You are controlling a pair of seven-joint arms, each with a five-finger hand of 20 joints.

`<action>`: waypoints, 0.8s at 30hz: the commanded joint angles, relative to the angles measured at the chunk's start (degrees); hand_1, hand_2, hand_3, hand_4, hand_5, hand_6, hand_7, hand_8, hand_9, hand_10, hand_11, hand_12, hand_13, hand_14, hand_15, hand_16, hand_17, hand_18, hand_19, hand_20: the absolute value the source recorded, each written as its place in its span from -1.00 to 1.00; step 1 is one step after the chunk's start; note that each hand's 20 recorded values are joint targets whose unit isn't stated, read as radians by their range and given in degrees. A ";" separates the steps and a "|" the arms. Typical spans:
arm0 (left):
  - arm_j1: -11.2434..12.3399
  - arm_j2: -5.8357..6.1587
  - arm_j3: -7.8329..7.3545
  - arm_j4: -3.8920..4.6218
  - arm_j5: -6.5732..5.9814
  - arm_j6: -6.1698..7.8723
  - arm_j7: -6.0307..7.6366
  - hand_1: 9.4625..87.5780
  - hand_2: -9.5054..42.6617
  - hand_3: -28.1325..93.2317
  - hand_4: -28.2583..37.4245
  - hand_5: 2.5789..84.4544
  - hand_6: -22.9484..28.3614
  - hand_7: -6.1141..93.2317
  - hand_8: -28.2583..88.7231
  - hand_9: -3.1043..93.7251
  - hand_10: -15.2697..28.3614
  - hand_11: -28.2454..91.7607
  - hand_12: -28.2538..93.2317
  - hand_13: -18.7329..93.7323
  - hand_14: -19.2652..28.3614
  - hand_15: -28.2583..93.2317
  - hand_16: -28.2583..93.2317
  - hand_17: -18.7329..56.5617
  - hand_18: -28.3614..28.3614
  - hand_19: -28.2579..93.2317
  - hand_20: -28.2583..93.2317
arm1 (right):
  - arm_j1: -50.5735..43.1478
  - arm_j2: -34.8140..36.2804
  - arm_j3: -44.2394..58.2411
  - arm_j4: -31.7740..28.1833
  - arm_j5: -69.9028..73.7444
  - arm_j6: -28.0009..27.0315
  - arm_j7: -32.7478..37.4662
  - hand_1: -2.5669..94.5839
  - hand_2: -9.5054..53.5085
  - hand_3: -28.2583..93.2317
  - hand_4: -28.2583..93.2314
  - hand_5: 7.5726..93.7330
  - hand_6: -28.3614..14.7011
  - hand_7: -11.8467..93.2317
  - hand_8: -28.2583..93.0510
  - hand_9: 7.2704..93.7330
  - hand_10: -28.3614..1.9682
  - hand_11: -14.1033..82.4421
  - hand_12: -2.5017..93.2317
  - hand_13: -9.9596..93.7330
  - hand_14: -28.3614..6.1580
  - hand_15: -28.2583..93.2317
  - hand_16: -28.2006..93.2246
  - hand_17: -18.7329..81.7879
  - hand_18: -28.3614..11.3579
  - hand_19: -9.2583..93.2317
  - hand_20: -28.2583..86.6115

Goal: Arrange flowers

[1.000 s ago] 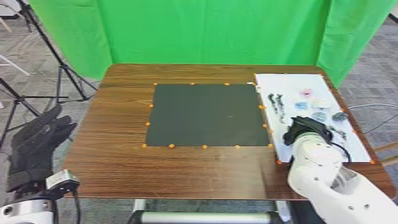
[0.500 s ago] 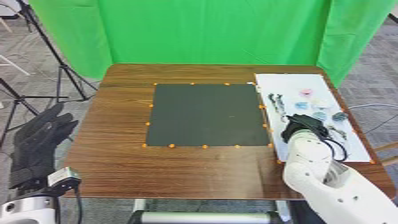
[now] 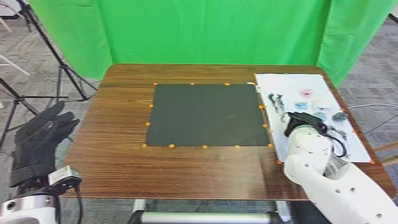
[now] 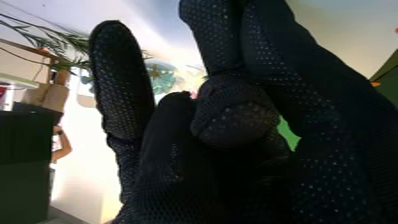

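Bench [image 3: 107, 125], brown wood, centre of the head view; on it, one dark mat [image 3: 204, 115] with orange dots along its edges, and one white sheet [image 3: 289, 82], right of the mat. On the sheet: pink flower [image 3: 306, 93], upper part; light-blue flower [image 3: 301, 106], below the pink one; pale flower [image 3: 321, 104], just beside the light-blue; dark flower [image 3: 339, 117], near the sheet's right edge; dark stems [image 3: 274, 101], along the left side. Right hand [image 3: 306, 120], black glove, at the sheet's middle, below the flowers; nearly closed; whether holding anything, cannot be told. Left hand [image 3: 37, 142], black glove, left edge of frame, off the bench, fingers extended, holding nothing. Right wrist view, upper left: green sprig [image 4: 67, 44], thin-leaved. Green curtain [image 3: 218, 32], top of the head view, behind the bench.
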 commanded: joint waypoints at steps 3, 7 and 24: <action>0.96 -0.04 0.04 -0.16 -0.21 -0.13 0.44 -0.59 -0.47 0.82 -0.73 -0.12 0.23 -0.55 -0.70 -0.19 0.60 0.05 -0.42 -0.23 0.94 0.48 -0.80 -0.74 0.78 0.42 -0.51 | -7.55 -0.49 -0.93 3.43 1.61 1.03 -5.02 0.21 -1.00 0.65 -0.91 0.84 -0.04 -0.38 -0.14 0.99 0.38 0.58 -0.35 1.00 0.36 0.78 -0.19 0.41 -0.40 1.00 -0.98; 1.41 0.09 0.03 -0.29 -0.59 0.15 0.87 -0.59 -0.47 0.82 -0.74 -0.12 0.23 -0.55 -0.71 -0.19 0.60 0.05 -0.42 -0.23 0.94 0.48 -0.80 -0.74 0.78 0.42 -0.51 | -8.25 0.77 -0.62 2.17 -0.10 4.47 -7.43 0.22 -1.00 0.67 -0.91 0.85 -0.06 -0.38 -0.11 1.00 0.40 0.59 -0.35 1.00 0.36 0.80 -0.20 0.40 -0.41 1.00 -0.96; 2.27 0.45 -0.25 -0.60 -0.92 0.73 1.36 -0.59 -0.47 0.82 -0.74 -0.12 0.23 -0.55 -0.71 -0.19 0.60 0.05 -0.42 -0.23 0.95 0.48 -0.80 -0.74 0.77 0.42 -0.51 | -3.89 5.36 -0.23 -4.65 -3.82 12.65 -11.13 0.20 -1.00 0.72 -0.91 0.88 -0.05 -0.37 -0.07 1.00 0.48 0.63 -0.37 1.00 0.40 0.82 -0.21 0.41 -0.31 1.00 -0.92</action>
